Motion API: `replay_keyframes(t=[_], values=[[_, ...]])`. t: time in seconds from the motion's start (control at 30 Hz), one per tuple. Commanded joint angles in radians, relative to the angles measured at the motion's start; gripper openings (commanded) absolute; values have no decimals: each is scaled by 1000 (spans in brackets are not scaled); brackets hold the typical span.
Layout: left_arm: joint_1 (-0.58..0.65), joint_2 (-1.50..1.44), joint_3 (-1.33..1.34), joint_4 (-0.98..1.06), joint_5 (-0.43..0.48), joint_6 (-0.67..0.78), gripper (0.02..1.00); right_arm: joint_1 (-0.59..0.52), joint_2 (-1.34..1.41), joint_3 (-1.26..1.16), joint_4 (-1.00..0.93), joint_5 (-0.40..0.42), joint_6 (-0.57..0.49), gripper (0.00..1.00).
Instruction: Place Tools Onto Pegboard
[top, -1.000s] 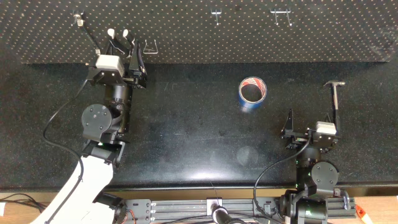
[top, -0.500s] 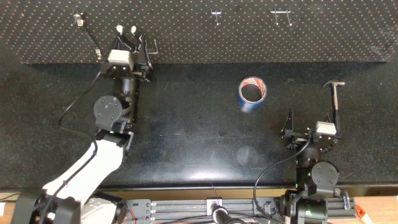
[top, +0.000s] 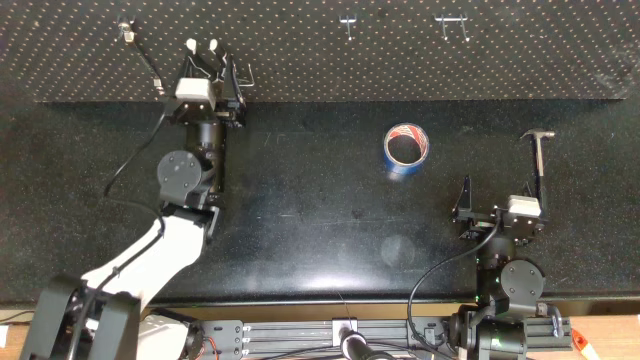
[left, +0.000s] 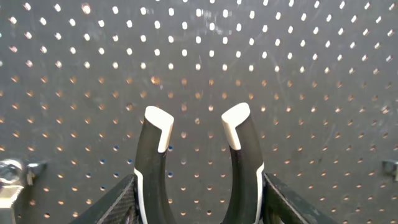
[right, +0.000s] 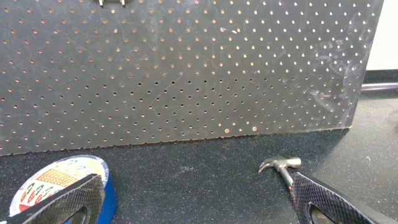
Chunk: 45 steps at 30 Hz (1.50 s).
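Bench (top: 300, 220): black, speckled; it carries the loose things in front of the board.
Right claw (top: 502, 197): low over the bench's near right part. Its fingers are spread wide with nothing between them, as its own wrist view shows (right: 196, 186).
Hammer (top: 540, 150): lies flat on the bench at the right, metal head toward the board. The handle runs back to just beside one right claw finger (right: 323, 199). Seen again in the right wrist view (right: 283, 167). Not on the board.
Tape roll (top: 406, 148): blue with a printed side, on the bench right of the middle, well apart from the hammer and near the other right claw finger (right: 59, 180). Not on the board.
Left claw (top: 201, 45): at the far left, up against the board. Its fingers (left: 158, 121) are partly open and hold a tool with white-tipped black handles.
Pegboard (top: 400, 60): dark, perforated, upright along the bench's far edge.
Hooks (top: 347, 22): two metal sets high on the board, right of centre, both bare.
Thin dark rod (top: 140, 50): metal-ended, on the board left of the left claw; its kind cannot be told.
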Motion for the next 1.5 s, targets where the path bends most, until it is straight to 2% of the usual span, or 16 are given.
replay_keyframes(t=[0.03,0.67,1.27,1.3,1.43,1.5], values=[[1,55,89,16,-21,16,27,-5,-11,-3,-6,-9,-11,972],[2,237,243,17,-30,16,27,-5,-11,-3,-6,-9,-11,972],[2,237,243,-203,-22,-22,27,-5,-11,-3,-6,-9,-11,972],[1,237,243,-208,-22,-22,62,-5,-11,-3,-6,-9,-11,972],[2,237,243,-207,-22,-22,354,-5,-11,-3,-6,-9,-11,972],[2,237,243,-193,-22,-22,426,-5,-11,-3,-6,-9,-11,972]])
